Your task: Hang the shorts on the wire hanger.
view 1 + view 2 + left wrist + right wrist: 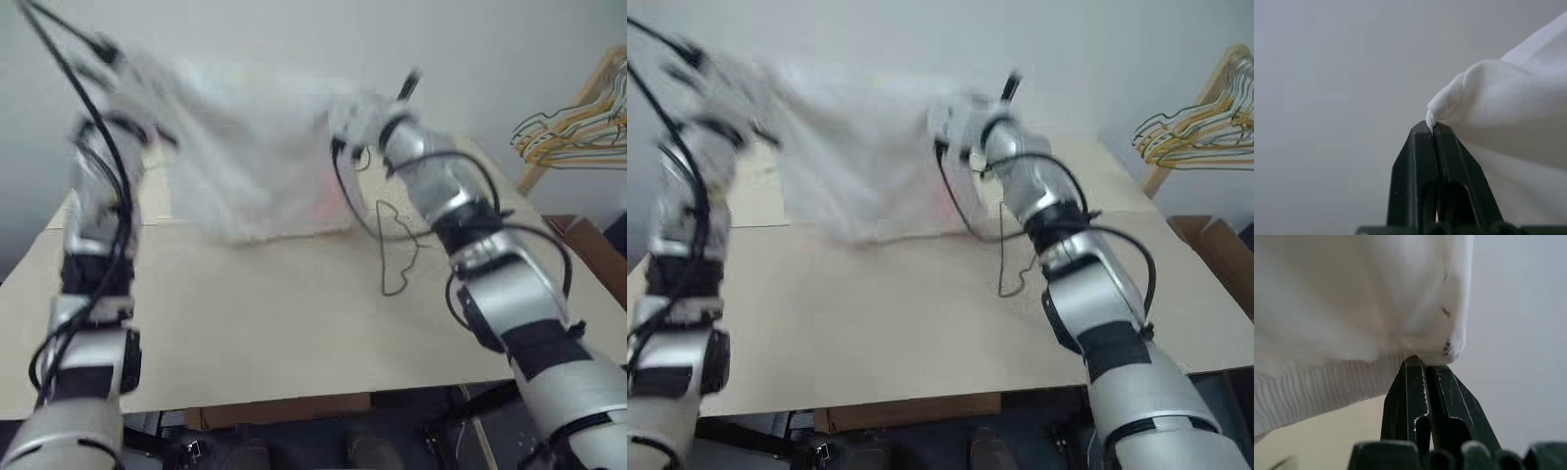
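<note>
The white shorts [245, 157] hang spread in the air above the far half of the table, held up at two corners. My left gripper [1432, 128] is shut on a fold of the cloth at the left end. At the right end my right gripper [1422, 363] is shut on the gathered waistband [1327, 382]. The lower edge of the shorts hangs clear of the table top. The thin dark wire hanger [397, 245] lies flat on the table just right of the hanging cloth, partly behind my right forearm.
The pale wooden table [255, 323] spreads toward me below the cloth. A wooden rack with a cluster of yellow and grey hangers [573, 127] stands at the far right. A brown cardboard box [593, 245] sits beside the table's right edge.
</note>
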`<act>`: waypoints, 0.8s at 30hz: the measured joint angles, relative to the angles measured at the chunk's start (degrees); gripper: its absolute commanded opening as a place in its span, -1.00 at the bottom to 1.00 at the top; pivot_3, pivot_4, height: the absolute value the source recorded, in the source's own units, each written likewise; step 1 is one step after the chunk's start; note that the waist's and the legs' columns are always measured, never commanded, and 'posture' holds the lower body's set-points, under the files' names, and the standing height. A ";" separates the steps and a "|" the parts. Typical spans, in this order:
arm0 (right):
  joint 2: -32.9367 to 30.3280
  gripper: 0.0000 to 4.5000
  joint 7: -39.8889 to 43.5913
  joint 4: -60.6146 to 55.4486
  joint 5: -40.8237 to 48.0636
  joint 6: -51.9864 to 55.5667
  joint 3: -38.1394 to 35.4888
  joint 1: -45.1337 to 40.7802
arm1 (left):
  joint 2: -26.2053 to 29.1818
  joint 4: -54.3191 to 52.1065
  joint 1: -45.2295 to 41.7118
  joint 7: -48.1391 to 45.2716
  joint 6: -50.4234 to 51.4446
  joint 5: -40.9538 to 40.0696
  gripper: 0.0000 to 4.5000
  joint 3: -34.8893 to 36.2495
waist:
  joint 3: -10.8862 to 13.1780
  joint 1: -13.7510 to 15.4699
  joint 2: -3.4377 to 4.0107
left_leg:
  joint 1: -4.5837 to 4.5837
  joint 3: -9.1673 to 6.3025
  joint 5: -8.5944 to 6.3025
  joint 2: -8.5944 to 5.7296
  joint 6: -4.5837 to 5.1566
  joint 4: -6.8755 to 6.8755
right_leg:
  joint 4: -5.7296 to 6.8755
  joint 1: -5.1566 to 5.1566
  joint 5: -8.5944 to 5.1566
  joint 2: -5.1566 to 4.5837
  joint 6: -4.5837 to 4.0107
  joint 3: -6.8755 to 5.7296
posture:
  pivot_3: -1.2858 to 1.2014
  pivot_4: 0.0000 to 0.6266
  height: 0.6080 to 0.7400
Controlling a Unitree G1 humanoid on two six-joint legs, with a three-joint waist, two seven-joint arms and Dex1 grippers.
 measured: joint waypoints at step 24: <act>-16.02 -0.99 37.80 -29.05 0.64 -24.58 12.73 39.26 | 12.44 -39.17 86.08 -40.90 -9.18 -11.47 -1.00 19.80 | -0.09 -2.71 0.24 | 2.67 0.04 -0.54 0.07 1.60 0.36 | -1.17 3.33 -0.36 0.09 0.61 -0.05 | 0.07 -1.00 1.00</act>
